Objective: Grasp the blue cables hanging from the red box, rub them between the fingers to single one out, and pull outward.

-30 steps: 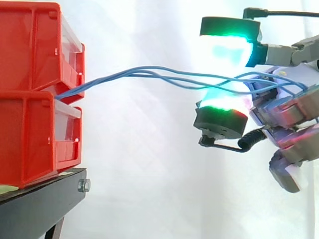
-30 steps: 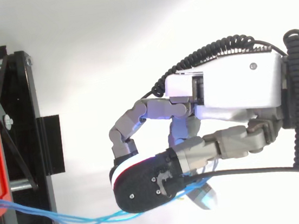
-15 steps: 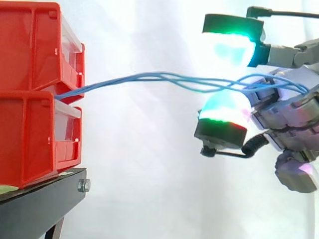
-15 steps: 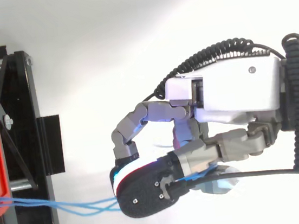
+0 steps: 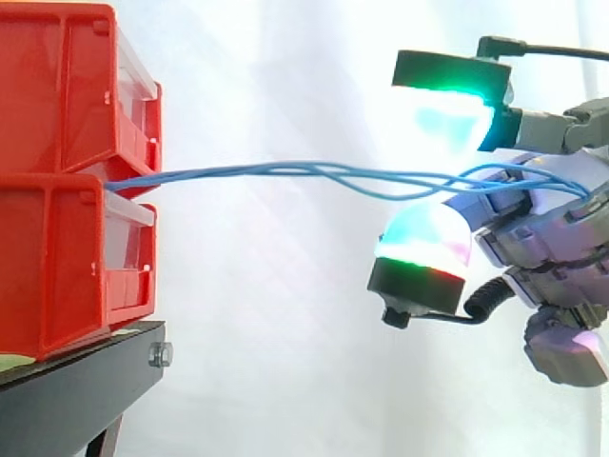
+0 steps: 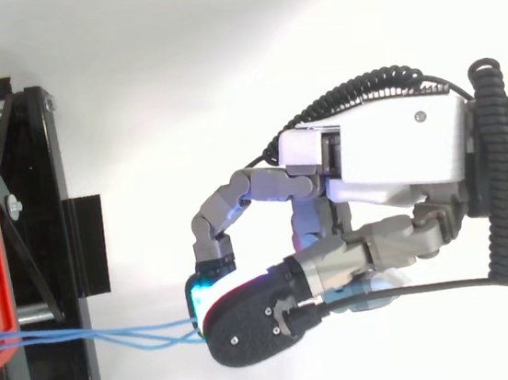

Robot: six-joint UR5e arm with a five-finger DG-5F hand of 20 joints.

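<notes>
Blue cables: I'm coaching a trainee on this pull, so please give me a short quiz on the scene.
1. True or false: the cables sag down onto the stand.
2. Where do they leave the bins? A: top of the upper bin. B: where the two bins meet. C: under the lower bin.
3. Fill in: in the side view, they run ___ the hand's upper and lower pads.
Key: 1 false; 2 B; 3 between.
</notes>
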